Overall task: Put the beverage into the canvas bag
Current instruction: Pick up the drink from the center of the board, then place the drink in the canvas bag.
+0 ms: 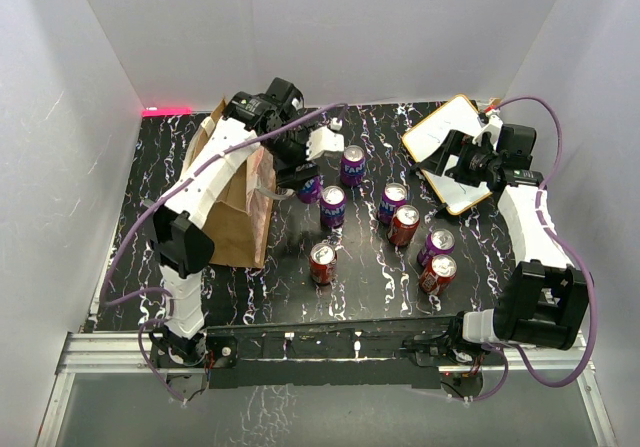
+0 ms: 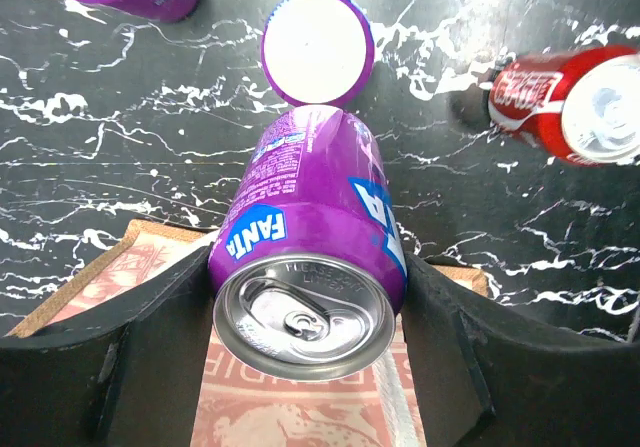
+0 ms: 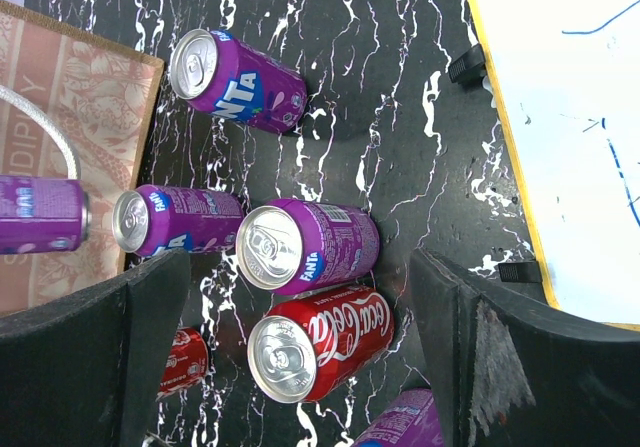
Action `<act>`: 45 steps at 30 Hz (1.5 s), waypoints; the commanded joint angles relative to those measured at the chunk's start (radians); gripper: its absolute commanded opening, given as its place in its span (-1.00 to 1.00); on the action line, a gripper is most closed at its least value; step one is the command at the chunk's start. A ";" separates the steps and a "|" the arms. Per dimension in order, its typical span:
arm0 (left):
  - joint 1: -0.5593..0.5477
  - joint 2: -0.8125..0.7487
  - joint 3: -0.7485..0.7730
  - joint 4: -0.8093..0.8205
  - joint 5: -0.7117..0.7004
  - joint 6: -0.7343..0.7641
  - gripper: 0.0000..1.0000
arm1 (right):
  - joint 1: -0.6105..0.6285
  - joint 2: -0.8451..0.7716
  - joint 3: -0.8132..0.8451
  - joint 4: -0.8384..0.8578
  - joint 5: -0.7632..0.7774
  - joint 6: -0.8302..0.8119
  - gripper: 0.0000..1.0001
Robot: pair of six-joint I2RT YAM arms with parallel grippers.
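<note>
the beverage in play is a purple fanta can (image 2: 310, 197), clamped between the two dark fingers of the left hand (image 2: 308, 297), which press on both of its sides. seen from above, it hangs just right of the canvas bag (image 1: 235, 217), at the bag's far-right corner; the bag's reddish print shows directly under the can in the left wrist view. whether the can is over the bag's mouth i cannot tell, and the mouth itself is not plainly shown.

a cream handle (image 3: 55, 137) loops close to the held can, so it could snag the can or a finger as the can goes in. the bag is soft-sided; a nudge against its rim could fold or tip it, and a release off-centre could drop the can onto the bench (image 1: 370, 277). another purple can (image 2: 318, 47) and a red cola can (image 2: 560, 107) stand near enough to be knocked.

the right hand (image 3: 300, 267) is spread wide and empty above the whiteboard on the right.
</note>
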 commanded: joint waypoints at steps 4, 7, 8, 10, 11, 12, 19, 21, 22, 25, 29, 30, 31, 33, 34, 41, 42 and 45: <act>-0.004 -0.205 0.064 0.072 0.055 -0.195 -1.00 | -0.007 0.025 0.070 0.052 -0.009 0.007 0.86; -0.001 -0.329 -0.031 0.273 -0.024 -0.279 -1.00 | -0.007 0.033 0.080 0.048 -0.013 0.007 0.85; 0.001 -0.365 -0.062 0.317 -0.048 -0.295 -1.00 | -0.007 0.037 0.084 0.047 -0.021 0.007 0.85; 0.011 -0.397 -0.062 0.342 -0.085 -0.329 -1.00 | -0.007 0.046 0.103 0.048 -0.052 0.010 0.83; 0.018 -0.398 -0.040 0.337 -0.102 -0.346 -1.00 | -0.005 0.053 0.114 0.050 -0.068 0.014 0.82; 0.031 -0.399 -0.012 0.331 -0.113 -0.365 -1.00 | -0.002 0.062 0.129 0.050 -0.084 0.016 0.81; 0.174 -0.458 -0.026 0.327 -0.158 -0.452 -1.00 | 0.081 0.131 0.261 0.068 -0.110 -0.014 0.79; 0.235 -0.479 -0.060 0.321 -0.160 -0.465 -1.00 | 0.130 0.145 0.298 0.073 -0.109 -0.035 0.79; 0.261 -0.487 -0.078 0.320 -0.162 -0.473 -1.00 | 0.160 0.152 0.317 0.077 -0.107 -0.045 0.79; 0.322 -0.503 -0.128 0.315 -0.159 -0.499 -1.00 | 0.262 0.177 0.370 0.107 -0.102 -0.054 0.79; 0.366 -0.509 -0.181 0.302 -0.188 -0.524 -1.00 | 0.393 0.242 0.462 0.155 -0.106 -0.016 0.78; 0.370 -0.509 -0.192 0.300 -0.197 -0.527 -1.00 | 0.427 0.263 0.485 0.167 -0.108 -0.001 0.78; 0.374 -0.508 -0.204 0.300 -0.208 -0.531 -1.00 | 0.457 0.284 0.513 0.179 -0.107 0.017 0.76; 0.377 -0.499 -0.219 0.298 -0.215 -0.541 -1.00 | 0.523 0.332 0.552 0.206 -0.095 0.064 0.70; 0.377 -0.491 -0.221 0.292 -0.217 -0.550 -1.00 | 0.561 0.360 0.573 0.217 -0.092 0.086 0.67; 0.377 -0.441 -0.234 0.305 -0.264 -0.630 -1.00 | 0.714 0.562 0.749 0.262 -0.059 0.215 0.57; 0.377 -0.440 -0.243 0.309 -0.277 -0.638 -1.00 | 0.730 0.588 0.780 0.259 -0.051 0.226 0.56; 0.377 -0.434 -0.268 0.324 -0.300 -0.652 -1.00 | 0.768 0.657 0.849 0.241 -0.011 0.243 0.51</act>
